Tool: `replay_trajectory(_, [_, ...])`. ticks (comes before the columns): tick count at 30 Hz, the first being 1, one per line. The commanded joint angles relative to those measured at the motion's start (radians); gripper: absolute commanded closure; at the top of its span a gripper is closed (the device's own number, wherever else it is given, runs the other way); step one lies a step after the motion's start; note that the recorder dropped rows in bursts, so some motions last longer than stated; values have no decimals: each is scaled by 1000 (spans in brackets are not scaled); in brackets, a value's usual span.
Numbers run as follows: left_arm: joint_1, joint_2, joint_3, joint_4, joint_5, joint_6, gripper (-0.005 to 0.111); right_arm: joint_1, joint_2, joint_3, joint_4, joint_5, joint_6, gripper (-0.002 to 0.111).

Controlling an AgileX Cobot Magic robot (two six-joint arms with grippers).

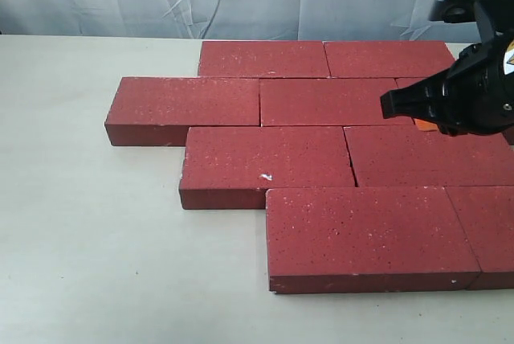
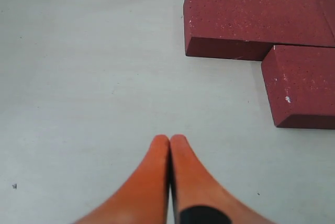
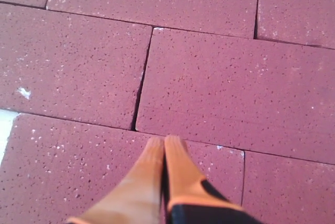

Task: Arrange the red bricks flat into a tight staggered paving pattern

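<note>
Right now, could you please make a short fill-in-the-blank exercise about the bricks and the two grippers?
1. The red bricks lie flat in ____ staggered rows.
2. The small white chip is in the ____ row from the back.
3. The left gripper is shut over the table, the right gripper over the ____.
Missing words: four; third; bricks.

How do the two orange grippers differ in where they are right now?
The left gripper is over bare table, beside the red bricks; the right gripper is over the red bricks themselves. The exterior view shows the right gripper but not the left gripper. Both have orange fingers, shut and holding nothing.
</note>
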Motion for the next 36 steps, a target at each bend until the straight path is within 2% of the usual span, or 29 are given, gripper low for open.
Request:
replay_trajectory(1, [2,-6,4,3,-6,3,107,-7,-9,6,-9,-18,1,109])
replay_trajectory(22, [2,-6,4,4,-6,3,107,-7,-7,6,-38,-12,-6,109])
replay_trajectory(36, [2,-6,4,4,-8,3,107,-26,-211,6,-68,-8,-33,109])
